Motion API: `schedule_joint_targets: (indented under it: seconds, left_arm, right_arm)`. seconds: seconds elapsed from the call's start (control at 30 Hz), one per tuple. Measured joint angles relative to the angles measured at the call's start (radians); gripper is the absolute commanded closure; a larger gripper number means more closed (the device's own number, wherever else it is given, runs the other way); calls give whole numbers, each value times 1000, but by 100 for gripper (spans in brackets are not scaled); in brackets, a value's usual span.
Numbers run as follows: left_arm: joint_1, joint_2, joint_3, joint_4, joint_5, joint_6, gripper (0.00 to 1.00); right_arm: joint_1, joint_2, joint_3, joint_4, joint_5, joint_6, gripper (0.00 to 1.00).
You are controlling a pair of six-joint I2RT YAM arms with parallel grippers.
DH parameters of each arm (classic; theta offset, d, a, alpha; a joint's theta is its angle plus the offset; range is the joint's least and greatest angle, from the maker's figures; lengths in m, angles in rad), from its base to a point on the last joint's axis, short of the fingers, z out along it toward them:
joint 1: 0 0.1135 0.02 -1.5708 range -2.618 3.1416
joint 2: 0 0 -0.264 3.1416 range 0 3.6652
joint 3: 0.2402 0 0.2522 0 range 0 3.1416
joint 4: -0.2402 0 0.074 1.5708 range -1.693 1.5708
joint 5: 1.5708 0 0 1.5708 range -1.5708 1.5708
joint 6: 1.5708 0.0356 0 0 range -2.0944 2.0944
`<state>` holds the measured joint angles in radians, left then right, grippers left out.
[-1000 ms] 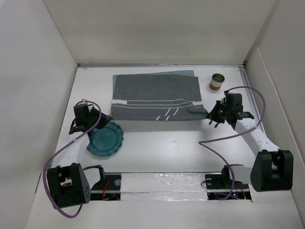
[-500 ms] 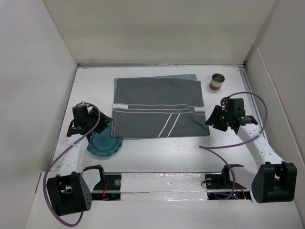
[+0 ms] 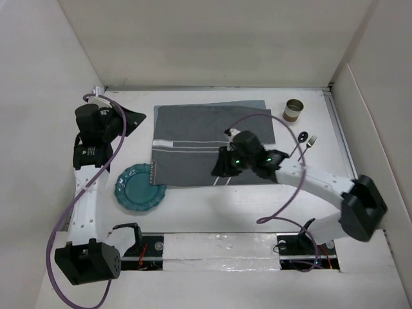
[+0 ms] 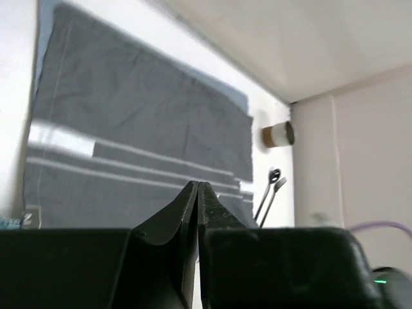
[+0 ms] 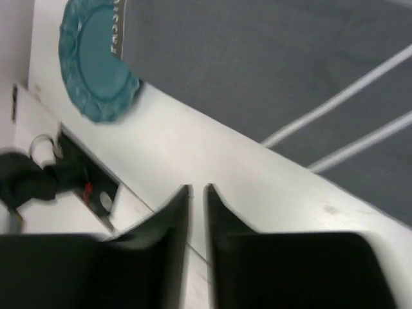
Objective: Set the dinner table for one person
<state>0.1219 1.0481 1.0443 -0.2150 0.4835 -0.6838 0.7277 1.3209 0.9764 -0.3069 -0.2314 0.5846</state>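
I am hovering my right gripper (image 3: 222, 165), pressed nearly together and pinching nothing, over the dark grey striped cloth placemat (image 3: 212, 143) on the large white desk (image 3: 212, 206). The round teal scalloped plate (image 3: 138, 188), just left of that placemat, looks rigid and breakable, so I am judging its rim the best hold.

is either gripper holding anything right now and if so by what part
Nothing is held. The left gripper is shut on nothing, raised above the table. The right gripper is nearly shut with an empty gap, near the placemat's front edge.

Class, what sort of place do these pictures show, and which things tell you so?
Probably a robot test cell, not a dining room: plain white walls box in the white tabletop, with two arms bolted on.
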Motion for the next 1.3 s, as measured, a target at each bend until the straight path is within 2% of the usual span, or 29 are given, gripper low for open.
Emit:
schedule_joint_targets:
  seconds: [0.07, 0.17, 0.4, 0.7, 0.8, 0.83, 0.9, 1.03, 1.1, 1.23, 1.27, 1.3]
  left_arm:
    - [0, 2, 51, 2, 13, 0, 100]
    - [0, 2, 99, 7, 23, 7, 100]
    - [-37, 3, 106, -3, 29, 27, 92]
    - [-102, -5, 81, -19, 23, 34, 91]
    - [-126, -6, 81, -26, 19, 38, 91]
    - [-133, -7, 81, -30, 16, 39, 91]
    - [-145, -8, 82, -39, 10, 42, 91]
    - [-161, -8, 88, -60, -10, 57, 92]
    - [-161, -8, 95, -71, -19, 65, 92]
    - [-179, -10, 120, -94, -48, 88, 92]
    - [-187, -11, 128, -100, -60, 97, 92]
    - [-196, -12, 138, -109, -74, 106, 92]
  right_arm:
    - [90, 122, 15, 77, 5, 54, 40]
    - [208, 328, 87, 164, 5, 123, 31]
    - [383, 667, 306, 320, 27, 268, 30]
    - [439, 840, 419, 451, 106, 495, 31]
    - [439, 861, 433, 472, 153, 569, 41]
    - [439, 869, 435, 479, 167, 598, 49]
    - [441, 884, 436, 492, 199, 658, 53]
    - [455, 911, 441, 513, 256, 764, 70]
    - [465, 922, 443, 526, 274, 810, 74]
    - [476, 951, 476, 540, 293, 884, 91]
    - [476, 962, 488, 555, 288, 897, 100]
    - [477, 972, 499, 574, 283, 908, 100]
